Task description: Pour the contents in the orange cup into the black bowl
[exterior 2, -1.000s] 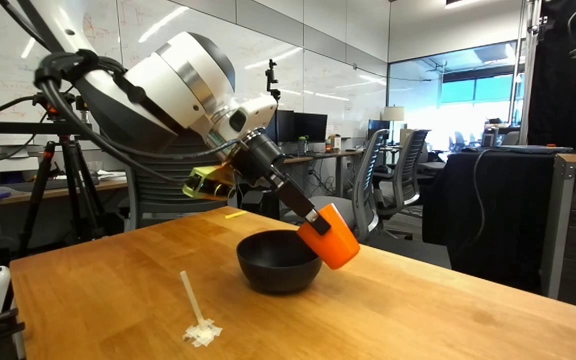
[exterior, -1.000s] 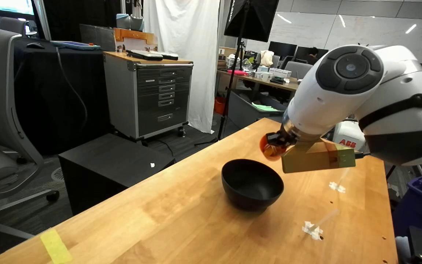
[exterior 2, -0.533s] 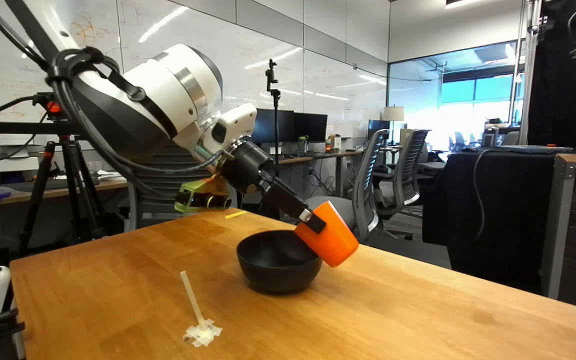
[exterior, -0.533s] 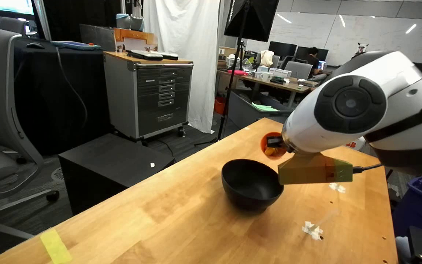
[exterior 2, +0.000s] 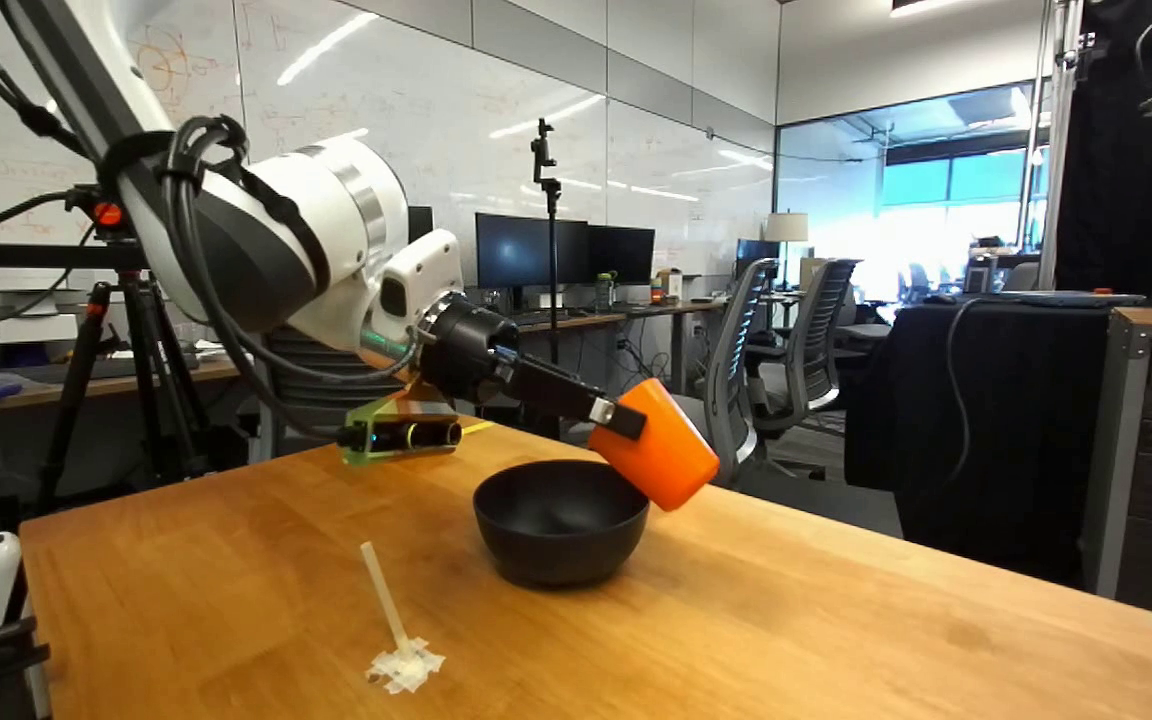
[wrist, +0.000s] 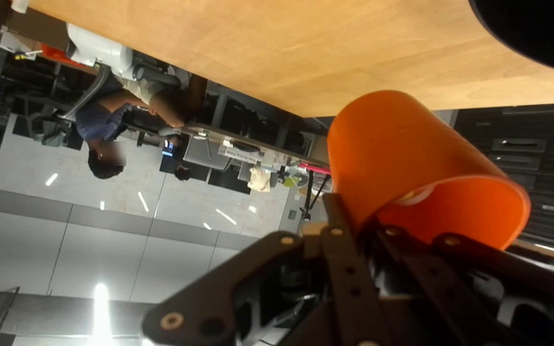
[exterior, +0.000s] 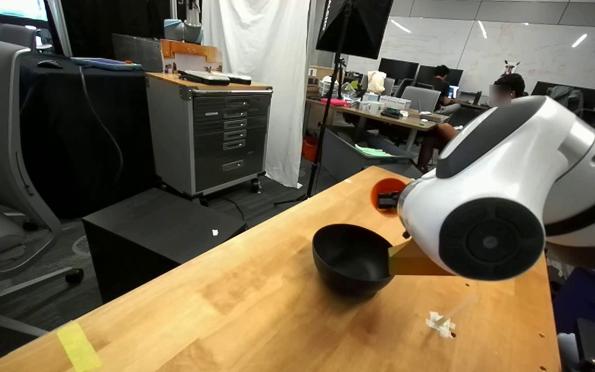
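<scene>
The orange cup (exterior: pixel 381 185) is held tilted above the table, beside the bowl's rim. In an exterior view the cup (exterior 2: pixel 671 455) has its mouth toward the upper left and its base toward the lower right. My gripper (exterior 2: pixel 624 418) is shut on the cup's wall near the mouth, one finger inside. In the wrist view, which stands upside down, the gripper (wrist: pixel 358 216) pinches the cup (wrist: pixel 397 149). A small pale and yellowish piece shows inside it; other contents are hidden. The black bowl (exterior: pixel 349 258) stands upright on the table, also in an exterior view (exterior 2: pixel 556 545) and the wrist view (wrist: pixel 541 29).
The wooden table (exterior: pixel 235 299) carries a thin pale stick (exterior 2: pixel 384 595) taped upright near the bowl. Yellow tape (exterior: pixel 78 346) lies at one end. The camera mount (exterior: pixel 416 258) on my wrist hangs low next to the bowl's rim. A person sits behind the table.
The wrist has swung lower and turned, so the gripper lies flatter. The cup has risen slightly, still held. Orange pieces seen in the cup earlier are now mostly hidden behind the gripper.
</scene>
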